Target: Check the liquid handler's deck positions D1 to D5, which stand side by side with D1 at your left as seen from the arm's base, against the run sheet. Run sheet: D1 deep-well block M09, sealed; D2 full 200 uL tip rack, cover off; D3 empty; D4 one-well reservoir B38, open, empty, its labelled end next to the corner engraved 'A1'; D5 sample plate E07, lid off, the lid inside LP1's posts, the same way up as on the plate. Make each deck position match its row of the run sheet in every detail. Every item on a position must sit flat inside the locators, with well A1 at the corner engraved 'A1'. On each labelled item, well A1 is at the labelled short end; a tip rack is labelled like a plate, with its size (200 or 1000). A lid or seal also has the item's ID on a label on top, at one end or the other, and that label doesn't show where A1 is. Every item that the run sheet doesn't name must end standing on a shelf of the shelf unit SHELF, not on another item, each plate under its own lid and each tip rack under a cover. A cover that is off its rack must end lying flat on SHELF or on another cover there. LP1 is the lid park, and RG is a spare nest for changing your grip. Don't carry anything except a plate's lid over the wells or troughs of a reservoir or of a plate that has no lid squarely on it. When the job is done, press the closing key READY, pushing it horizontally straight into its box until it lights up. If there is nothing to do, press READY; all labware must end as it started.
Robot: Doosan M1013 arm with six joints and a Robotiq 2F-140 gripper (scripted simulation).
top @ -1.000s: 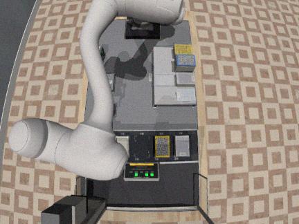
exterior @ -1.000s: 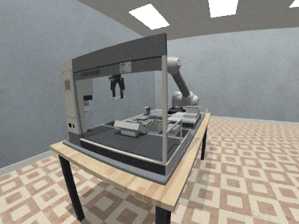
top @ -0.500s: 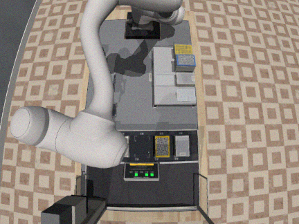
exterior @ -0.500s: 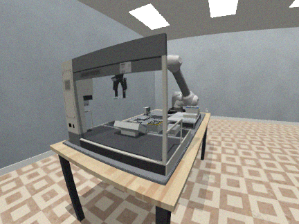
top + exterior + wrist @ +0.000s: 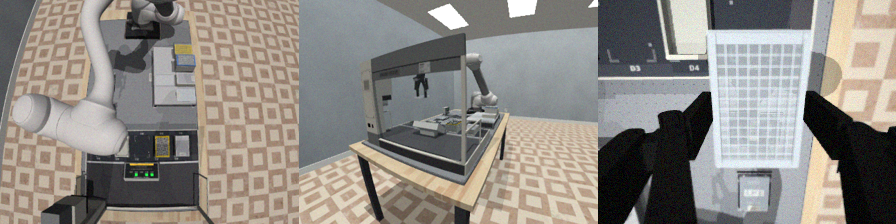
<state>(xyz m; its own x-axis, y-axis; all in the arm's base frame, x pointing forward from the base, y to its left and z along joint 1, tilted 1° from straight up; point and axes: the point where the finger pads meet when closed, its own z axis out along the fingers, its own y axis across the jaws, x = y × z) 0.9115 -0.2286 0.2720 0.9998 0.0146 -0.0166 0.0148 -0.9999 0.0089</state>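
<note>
I've got the gripper (image 5: 757, 117) partway open, its black fingers clamped on the long sides of a clear gridded plate. It hangs past the D4 reservoir (image 5: 689, 30), near the deck's edge.

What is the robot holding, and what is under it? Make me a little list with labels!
Arm: big white robot arm reaching over the dark grey deck.
Gripper: black two-finger gripper, shut on a thing.
Held item: pale translucent rectangular plate with a grid of small wells, gripped by its long sides.
Below: deck slots marked D3 and D4; a cream-coloured tray sits in D4.
Also on deck: yellow-framed tip rack.
</note>
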